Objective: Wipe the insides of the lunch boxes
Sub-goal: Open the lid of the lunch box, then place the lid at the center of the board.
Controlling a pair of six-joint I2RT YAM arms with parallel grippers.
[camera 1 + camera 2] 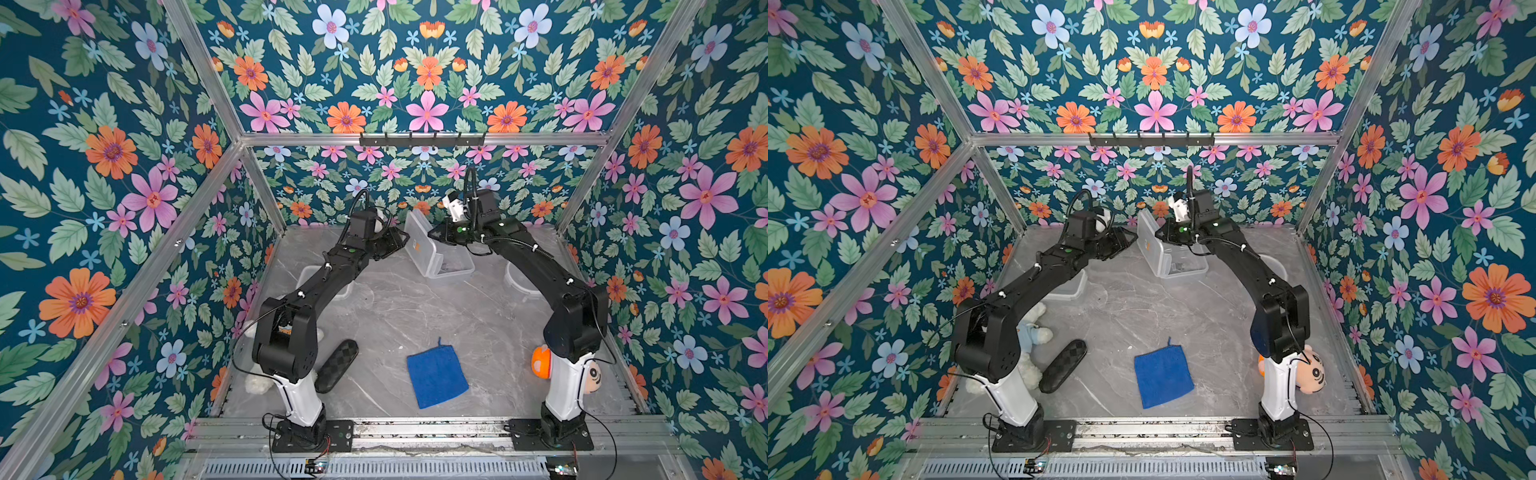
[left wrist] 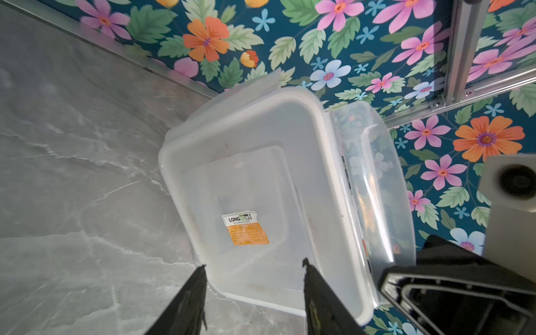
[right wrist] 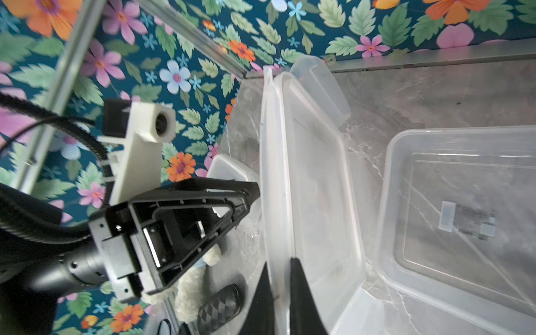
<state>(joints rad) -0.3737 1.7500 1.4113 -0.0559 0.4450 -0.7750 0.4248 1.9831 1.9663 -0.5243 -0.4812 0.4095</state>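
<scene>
While right gripper (image 3: 280, 262) clamps flat clear plastic lid (image 2: 261, 179) on edge | left gripper (image 2: 253, 262) spread, beside it | clear square lunch box (image 3: 458, 208) uncovered

Both arms extended forward — left gripper (image 2: 253, 262) jaws apart, right gripper (image 3: 280, 265) clamped tight.
</scene>
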